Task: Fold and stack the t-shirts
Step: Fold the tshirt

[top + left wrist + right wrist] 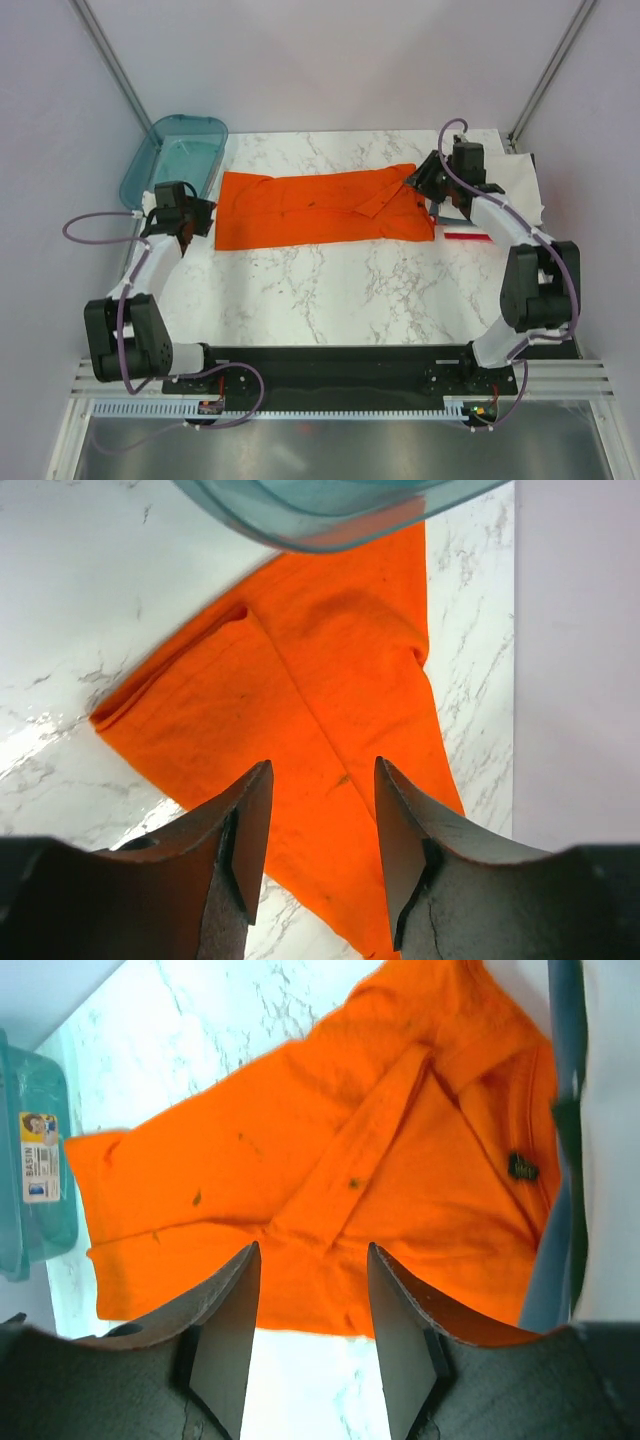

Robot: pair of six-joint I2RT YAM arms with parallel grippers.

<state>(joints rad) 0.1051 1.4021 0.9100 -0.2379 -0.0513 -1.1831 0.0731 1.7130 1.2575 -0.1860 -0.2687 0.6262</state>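
Both left gripper [322,770] and right gripper [312,1250] are hovering half-open, empty, at opposite ends of the shirt [320,205] along its long axis.

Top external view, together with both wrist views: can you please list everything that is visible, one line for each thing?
orange t-shirt: one, bright orange, lying flat across the far middle of the table
tray: one, translucent teal, far left, beside the shirt's left end
white cloth: one, white, far right, partly under the right arm
grey cloth: one, grey-blue, between orange t-shirt and white cloth, mostly hidden
red cloth: one, red, only a thin edge shows at the right
table: one, white marble
left arm, right arm: two, white and black, near edge
left fingers, right fingers: two pairs, dark, open above the orange t-shirt, holding nothing
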